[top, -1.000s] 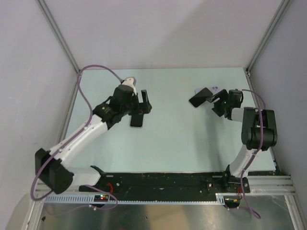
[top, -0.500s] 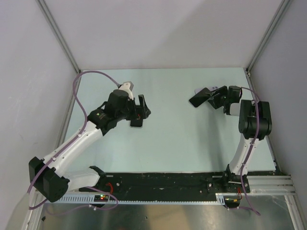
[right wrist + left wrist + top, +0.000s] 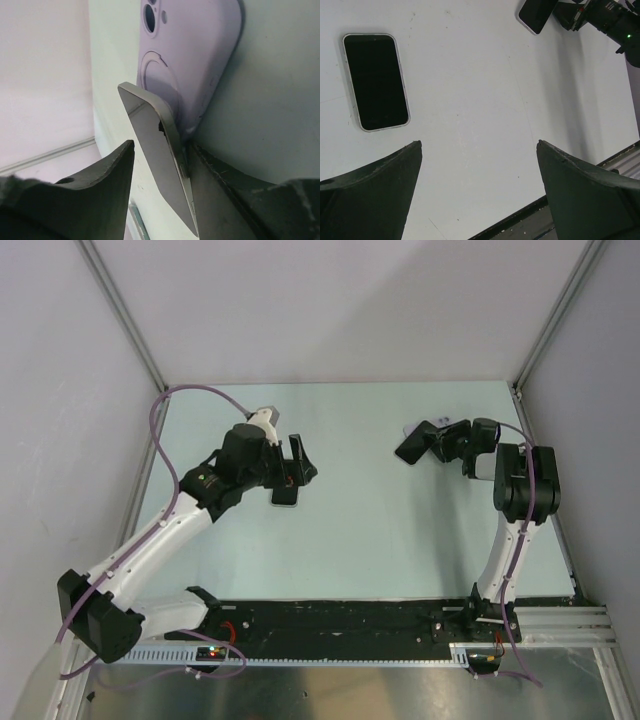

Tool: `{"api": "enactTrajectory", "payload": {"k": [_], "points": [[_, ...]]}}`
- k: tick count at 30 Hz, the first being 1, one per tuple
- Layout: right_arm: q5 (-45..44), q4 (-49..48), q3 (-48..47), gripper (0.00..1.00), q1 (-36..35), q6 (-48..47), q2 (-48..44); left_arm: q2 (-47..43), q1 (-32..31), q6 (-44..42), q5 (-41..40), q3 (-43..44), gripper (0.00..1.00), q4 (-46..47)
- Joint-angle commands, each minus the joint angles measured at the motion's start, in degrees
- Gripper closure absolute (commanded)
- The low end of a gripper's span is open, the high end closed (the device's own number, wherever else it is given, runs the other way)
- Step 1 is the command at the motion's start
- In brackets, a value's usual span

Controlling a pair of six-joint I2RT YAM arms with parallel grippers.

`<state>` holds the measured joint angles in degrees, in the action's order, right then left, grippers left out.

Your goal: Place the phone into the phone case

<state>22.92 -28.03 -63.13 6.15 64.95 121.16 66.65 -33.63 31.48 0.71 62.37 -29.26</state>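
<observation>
The phone [image 3: 150,125] is lying screen up, slightly tilted, at the far right of the counter [image 3: 470,75]. Its long axis is running leftward and slightly nearer, away from the right gripper [image 3: 163,150]. One edge is pressing against the rim of the lilac phone case [image 3: 195,65], which is lying flat just beyond it. The case seems to be showing its outer back, with the camera cut-outs and ring facing up.

The right gripper is bracketing the phone. One finger is lying against it, while the other is showing a sliver of daylight, so I cannot tell whether it is actually clamping. This arm is much the nearer one, so seating the phone is likely falling to it.

Well apart to the left, the left gripper [image 3: 479,144] is hovering with its jaws spread wide and nothing between them. A second dark slab with a pale rim [image 3: 376,81] is lying flat beside it.
</observation>
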Motion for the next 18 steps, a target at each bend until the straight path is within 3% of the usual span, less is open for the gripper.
{"api": "enactTrajectory", "payload": {"k": [1, 13, 18], "points": [[-0.6, 2.2, -0.8, 0.55, -1.3, 0.6, 2.6, -1.2, 0.3, -0.5, 1.2, 2.7, 0.00, 0.9], [3.2, 2.1, -0.3, 0.93, -1.7, -1.4, 1.5, 0.2, 0.5, 0.1, 1.8, 2.8, 0.00, 0.9], [7.1, 0.6, 1.3, 1.00, -1.7, -1.8, -0.1, 1.5, 0.4, 0.6, 2.0, 3.3, 0.00, 0.9]]}}
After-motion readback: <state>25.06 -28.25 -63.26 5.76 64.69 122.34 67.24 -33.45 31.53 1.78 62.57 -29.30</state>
